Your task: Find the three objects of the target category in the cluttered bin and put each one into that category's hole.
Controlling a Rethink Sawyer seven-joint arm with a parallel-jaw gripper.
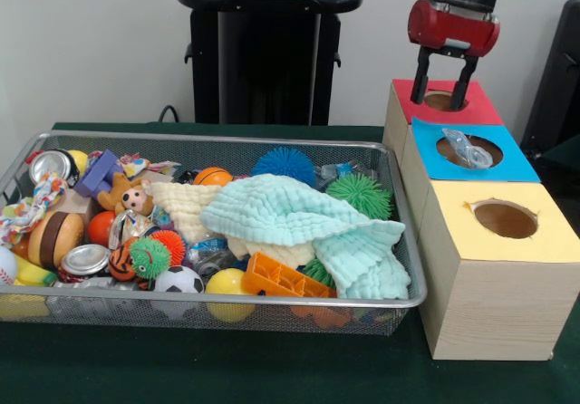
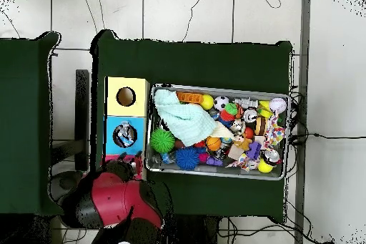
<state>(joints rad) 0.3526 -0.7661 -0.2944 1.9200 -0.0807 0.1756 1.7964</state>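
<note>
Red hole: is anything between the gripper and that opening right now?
Nothing visible. The gripper hangs over the border of the red-topped and blue boxes, fingers spread and empty, tips a little above the box tops. The blue box's hole already holds a clear plastic item; the yellow box's hole looks empty.

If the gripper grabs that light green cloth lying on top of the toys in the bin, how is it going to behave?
The light green cloth lies draped in soft folds over the toys, so it is probably floppy and would hang and trail rather than keep its shape. It looks thin, so likely light. Since it covers part of the orange block, lifting it may drag or nudge toys beneath.
</note>
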